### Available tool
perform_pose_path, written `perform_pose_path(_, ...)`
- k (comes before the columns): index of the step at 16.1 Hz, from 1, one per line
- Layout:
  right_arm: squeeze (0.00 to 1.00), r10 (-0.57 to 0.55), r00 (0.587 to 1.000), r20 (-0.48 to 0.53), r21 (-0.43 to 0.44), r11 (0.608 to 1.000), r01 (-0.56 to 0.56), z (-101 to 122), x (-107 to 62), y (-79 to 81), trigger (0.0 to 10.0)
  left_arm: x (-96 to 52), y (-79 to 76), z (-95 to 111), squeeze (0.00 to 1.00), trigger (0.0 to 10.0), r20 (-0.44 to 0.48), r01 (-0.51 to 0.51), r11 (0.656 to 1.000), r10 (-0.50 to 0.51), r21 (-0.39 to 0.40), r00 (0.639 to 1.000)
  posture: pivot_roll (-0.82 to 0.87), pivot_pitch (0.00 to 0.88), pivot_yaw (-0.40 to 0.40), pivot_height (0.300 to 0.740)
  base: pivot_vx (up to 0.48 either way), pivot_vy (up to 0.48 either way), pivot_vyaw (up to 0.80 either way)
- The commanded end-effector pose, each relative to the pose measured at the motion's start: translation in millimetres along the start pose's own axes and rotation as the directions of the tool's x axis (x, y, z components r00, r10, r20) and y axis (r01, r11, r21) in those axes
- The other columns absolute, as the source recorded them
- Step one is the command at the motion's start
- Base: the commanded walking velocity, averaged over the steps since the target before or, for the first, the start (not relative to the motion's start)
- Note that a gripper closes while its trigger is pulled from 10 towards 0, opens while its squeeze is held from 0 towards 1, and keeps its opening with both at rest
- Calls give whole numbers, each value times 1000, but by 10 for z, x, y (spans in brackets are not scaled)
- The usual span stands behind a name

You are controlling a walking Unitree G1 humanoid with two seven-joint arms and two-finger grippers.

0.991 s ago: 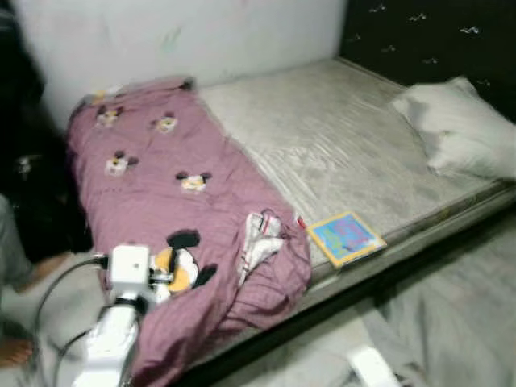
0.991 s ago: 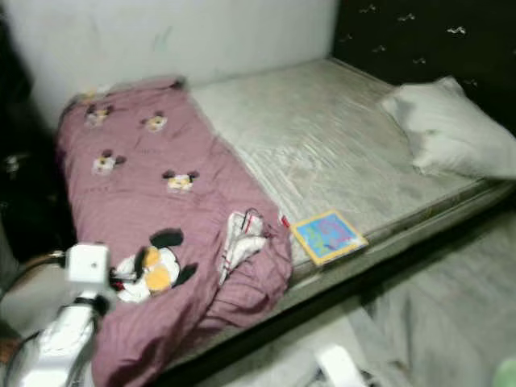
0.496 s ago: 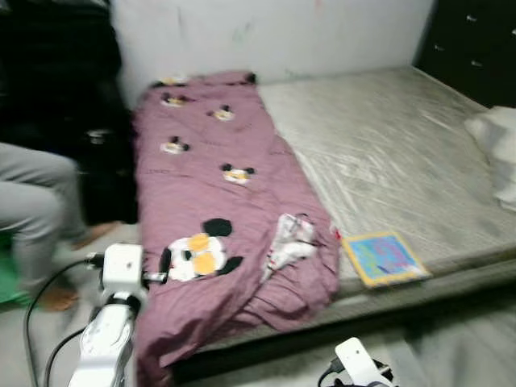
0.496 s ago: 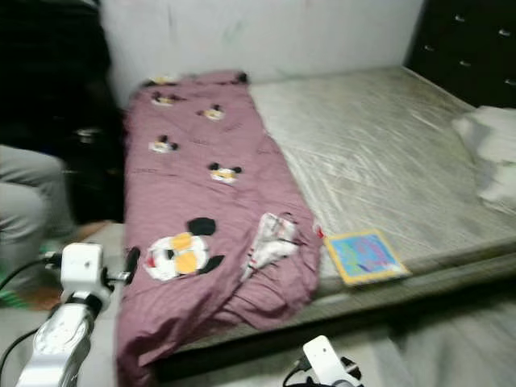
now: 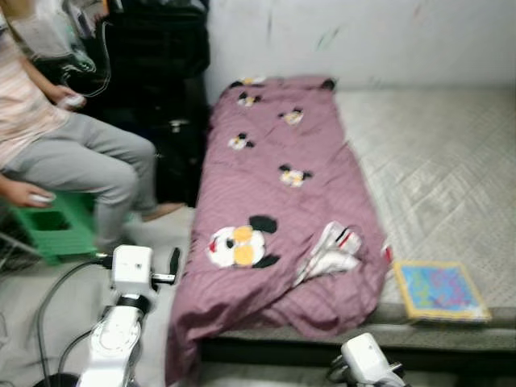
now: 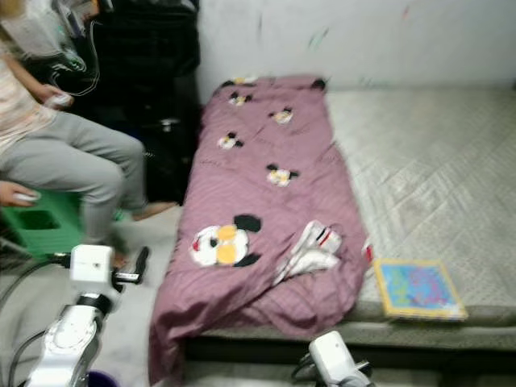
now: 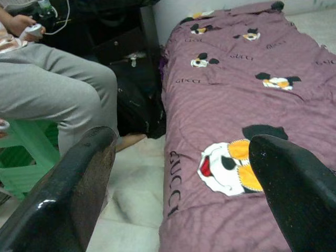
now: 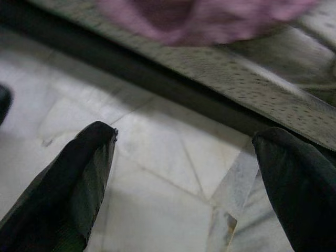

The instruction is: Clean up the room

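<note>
A mauve blanket (image 5: 282, 185) printed with cartoon mice covers the left strip of the grey mattress (image 5: 435, 169) and hangs over its front corner. A crumpled white cloth (image 5: 332, 250) lies on the blanket near the front. To its right, a colourful yellow-edged book (image 5: 439, 290) rests at the mattress edge. My left gripper (image 7: 181, 137) is open, held high by the bed's left front corner, facing the blanket's big mouse print (image 7: 231, 165). Over the pale floor below the bed edge, my right gripper (image 8: 185, 131) is open with nothing between its fingers.
A person (image 5: 72, 153) in grey trousers sits on a green stool (image 5: 52, 230) at the left, holding small controllers. Black bags (image 5: 173, 137) stand between the person and the bed. A white wall (image 5: 363, 32) runs behind the bed. Pale tiled floor (image 5: 48, 306) lies in front.
The camera has swung left: the person, stool and black bags have come into view and the pillow has left it. Both arms keep about the same pose.
</note>
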State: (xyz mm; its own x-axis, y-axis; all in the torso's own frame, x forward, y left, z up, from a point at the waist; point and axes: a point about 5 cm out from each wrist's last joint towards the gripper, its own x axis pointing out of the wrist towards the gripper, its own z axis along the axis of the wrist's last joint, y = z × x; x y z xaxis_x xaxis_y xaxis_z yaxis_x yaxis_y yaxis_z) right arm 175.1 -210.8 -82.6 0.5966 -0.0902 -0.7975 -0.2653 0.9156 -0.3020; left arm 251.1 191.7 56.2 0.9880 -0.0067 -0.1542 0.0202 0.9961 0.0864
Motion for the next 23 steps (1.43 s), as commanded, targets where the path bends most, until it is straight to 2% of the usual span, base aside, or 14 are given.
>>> perform_pose_path(1,0,-38,997,66,58,998,34,149,21,-71,10000,9,52,21,0,10000,6,-13,1000,13,18,1000,19,0,24,740,0,0,0)
perform_pose_path(3,0,-127,980,150,137,985,107,301,20,-273,10000,22,66,38,0,10000,17,-19,1000,19,20,1000,16,0,27,740,0,0,0)
perform_pose_path(6,0,-266,915,303,161,961,226,589,-63,-826,10000,30,69,62,0,10000,31,-17,1000,16,26,999,2,0,30,740,0,0,0)
perform_pose_path(8,0,-358,802,478,213,933,290,904,-229,-1092,10000,47,57,117,0,10000,55,-10,1000,8,25,998,-10,0,36,740,0,0,0)
perform_pose_path(9,0,-370,753,544,175,928,330,1017,-312,-1118,10000,51,41,123,0,10000,58,-2,1000,0,22,998,-17,0,39,740,0,0,0)
perform_pose_path(10,0,-354,698,622,164,931,326,1168,-424,-1035,10000,58,18,127,0,10000,62,11,1000,-12,22,998,-21,0,41,740,0,0,0)
perform_pose_path(11,0,-340,669,661,186,938,293,1260,-498,-954,10000,63,11,134,0,10000,65,13,1000,-14,23,998,-23,0,43,740,0,0,0)
perform_pose_path(13,0,-303,628,717,340,938,64,1493,-672,-730,10000,50,24,160,0,10000,76,5,1000,-6,18,997,-24,0,47,740,0,0,0)
perform_pose_path(14,0,-268,644,717,429,897,-105,1590,-755,-580,10000,-4,61,163,0,10000,81,-9,1000,8,12,997,-28,0,48,740,0,0,0)
perform_pose_path(15,0,-256,635,729,459,871,-176,1635,-833,-513,10000,-54,89,162,0,10000,83,-20,1000,20,9,996,-25,0,48,740,0,0,0)
perform_pose_path(16,0,-194,596,779,404,883,-240,1675,-969,-388,10000,-131,130,157,0,10000,83,-45,999,44,2,996,-18,0,45,740,0,0,0)
perform_pose_path(19,0,-32,572,820,217,941,-259,1618,-1169,-204,10000,-170,159,133,0,10000,70,-54,999,54,-3,996,-6,0,37,740,0,0,0)
perform_pose_path(21,0,-1,599,800,217,932,-289,1575,-1205,-238,10000,-117,174,202,0,10000,91,-62,998,62,-4,994,-1,0,37,740,0,0,0)
perform_pose_path(23,0,-33,607,794,231,940,-251,1563,-1189,-306,10000,-97,143,307,0,10000,128,-60,998,63,-25,990,5,0,34,740,0,0,0)
